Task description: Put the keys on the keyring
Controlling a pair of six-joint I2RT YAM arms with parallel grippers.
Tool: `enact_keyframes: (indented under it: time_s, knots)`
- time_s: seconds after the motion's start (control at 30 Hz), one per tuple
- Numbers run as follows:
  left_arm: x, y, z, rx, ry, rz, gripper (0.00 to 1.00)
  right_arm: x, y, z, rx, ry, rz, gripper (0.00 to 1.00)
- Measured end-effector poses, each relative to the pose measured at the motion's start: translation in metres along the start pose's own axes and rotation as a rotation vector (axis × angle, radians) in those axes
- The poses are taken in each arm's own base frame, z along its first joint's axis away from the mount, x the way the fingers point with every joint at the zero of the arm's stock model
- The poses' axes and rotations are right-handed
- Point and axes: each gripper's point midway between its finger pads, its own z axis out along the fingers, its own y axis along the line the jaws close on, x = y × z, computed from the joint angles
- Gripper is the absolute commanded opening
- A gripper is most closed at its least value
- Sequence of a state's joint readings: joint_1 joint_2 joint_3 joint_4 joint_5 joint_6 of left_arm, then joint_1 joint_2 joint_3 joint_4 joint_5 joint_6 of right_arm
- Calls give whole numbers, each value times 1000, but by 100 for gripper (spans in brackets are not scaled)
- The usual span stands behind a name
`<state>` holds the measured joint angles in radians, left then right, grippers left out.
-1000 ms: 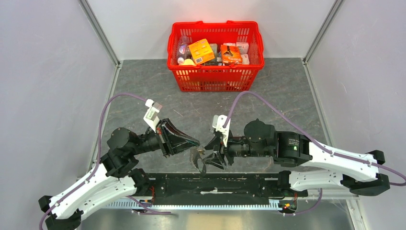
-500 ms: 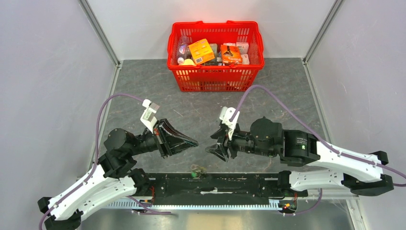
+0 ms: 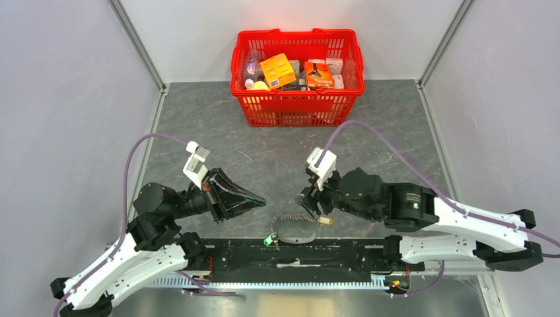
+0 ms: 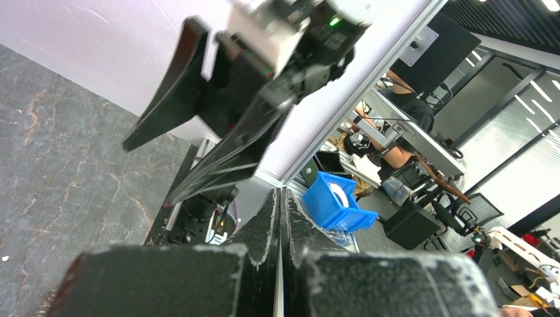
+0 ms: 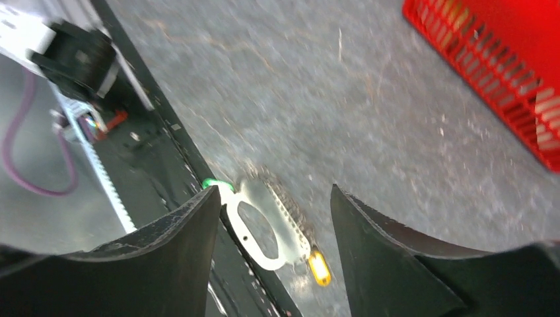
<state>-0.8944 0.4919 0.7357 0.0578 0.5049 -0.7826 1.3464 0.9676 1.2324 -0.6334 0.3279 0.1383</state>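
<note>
- Left of the keyring (image 3: 294, 229), the left gripper (image 3: 261, 197) hangs in the air. Its two fingers are pressed tight together, and nothing is caught between them.
- At the left end of the keyring sits the green key (image 3: 269, 239). It touches the wire.
- On the grey table (image 3: 198, 119) the keyring lies flat, right by the black rail (image 3: 330, 254). No gripper touches it.
- At the right end of the keyring sits the yellow key (image 3: 324, 220). It touches the wire too.
- Just right of the keyring and above it, the right gripper (image 3: 307, 210) hovers. Its jaws are wide apart and hold nothing. In its own camera the keyring shows down between the two fingers.
- Both keys look joined to the keyring, but the wire is too thin to tell if it goes through their holes.
- If it does, the job looks almost done.
- If a key is loose, one gripper should pinch the keyring and hold it firm. The other should then pick up that tiny key and slide it on. That will need care, because the keys are much smaller than the fingers.
</note>
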Motion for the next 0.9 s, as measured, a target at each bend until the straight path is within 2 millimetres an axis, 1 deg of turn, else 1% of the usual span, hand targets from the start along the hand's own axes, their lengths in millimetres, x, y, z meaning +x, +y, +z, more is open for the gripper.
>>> enact_keyframes:
  time_s: [0.03, 0.1, 0.17, 0.23, 0.4, 0.5, 0.53, 0.63, 0.67, 0.77, 0.8, 0.83, 0.87, 0.9]
  knots:
    - [0, -3, -4, 7, -10, 8, 2, 17, -4, 5, 27, 42, -5, 75]
    - [0, -5, -6, 14, -15, 14, 2, 38, -9, 10, 62, 92, -5, 79]
    - [2, -2, -5, 10, -7, 10, 2, 52, -14, 13, 96, 121, 2, 84]
    - [7, 4, -3, -3, 8, 0, 2, 58, -19, 14, 126, 131, 14, 90]
    - [18, 19, 1, -38, 43, -19, 6, 68, -37, 18, 218, 150, 76, 90]
    - [26, 26, 0, -53, 58, -26, 11, 79, -60, 25, 305, 182, 159, 90]
    - [27, 27, 0, -57, 61, -27, 15, 84, -68, 26, 330, 193, 184, 91]
    - [31, 33, -1, -77, 70, -26, 29, 104, -89, 27, 410, 235, 255, 93]
    - [32, 34, -2, -83, 72, -23, 33, 112, -94, 27, 430, 252, 272, 97]
    - [34, 38, -5, -104, 78, -18, 43, 124, -98, 27, 462, 284, 306, 97]
    - [35, 40, -5, -114, 78, -14, 55, 126, -98, 27, 468, 288, 314, 97]
    - [35, 42, -6, -124, 78, -11, 64, 126, -99, 28, 475, 289, 324, 97]
    - [36, 45, -7, -138, 80, -6, 69, 127, -99, 28, 480, 288, 331, 97]
    - [38, 48, -8, -154, 83, -2, 72, 127, -100, 28, 488, 285, 338, 97]
